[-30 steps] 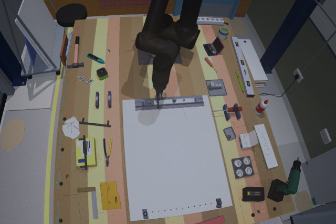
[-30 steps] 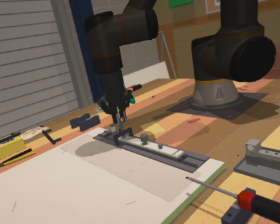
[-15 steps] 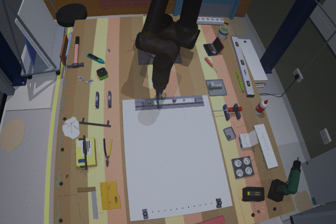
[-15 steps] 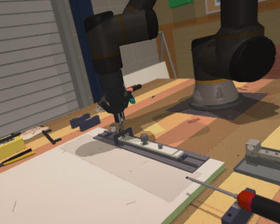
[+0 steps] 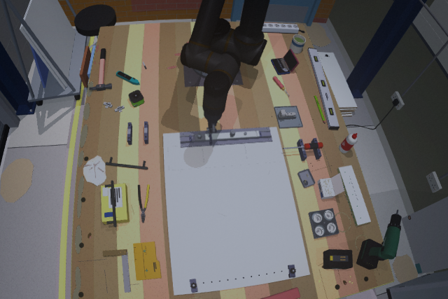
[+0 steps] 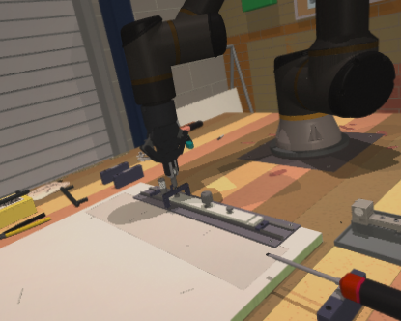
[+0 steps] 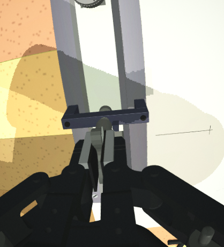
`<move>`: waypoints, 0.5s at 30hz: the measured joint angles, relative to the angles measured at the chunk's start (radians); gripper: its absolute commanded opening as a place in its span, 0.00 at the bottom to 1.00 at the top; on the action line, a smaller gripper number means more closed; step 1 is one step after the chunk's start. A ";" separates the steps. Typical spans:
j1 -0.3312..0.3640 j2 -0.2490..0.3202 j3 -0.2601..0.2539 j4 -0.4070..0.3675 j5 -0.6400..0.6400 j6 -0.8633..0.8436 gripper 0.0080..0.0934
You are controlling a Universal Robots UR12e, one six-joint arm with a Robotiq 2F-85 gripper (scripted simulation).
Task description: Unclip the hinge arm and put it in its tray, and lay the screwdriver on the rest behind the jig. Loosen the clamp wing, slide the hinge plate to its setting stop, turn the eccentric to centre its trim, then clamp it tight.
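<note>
The dark blue clamp bridge (image 7: 105, 117) spans the grey jig rail (image 5: 226, 136) at its left end, over the pale hinge plate (image 6: 218, 207). The clamp wing (image 7: 103, 126) stands on that bridge and is gripped by my closed gripper (image 7: 100, 139), which hangs straight down over it (image 6: 170, 172). A knurled eccentric knob (image 6: 207, 196) sits further along the plate. The hinge arm (image 5: 287, 113) lies in its grey tray to the right. The red-handled screwdriver (image 5: 307, 146) rests on its dark rest right of the jig.
The white panel's (image 5: 231, 209) far edge runs just under the jig. The robot base (image 6: 315, 135) stands behind it. Two dark blocks (image 5: 137, 133) lie left of the panel. Loose tools line the bench on each side.
</note>
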 measured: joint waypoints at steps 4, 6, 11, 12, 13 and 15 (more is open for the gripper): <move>0.000 0.000 0.000 0.000 0.000 -0.016 0.00; 0.000 0.000 0.000 0.000 0.000 -0.028 0.00; 0.000 0.000 0.000 0.000 0.000 -0.075 0.00; 0.000 0.000 0.000 0.000 0.000 -0.087 0.00; 0.000 0.000 0.000 0.000 0.000 -0.100 0.00; 0.000 0.000 0.000 0.000 0.000 -0.129 0.00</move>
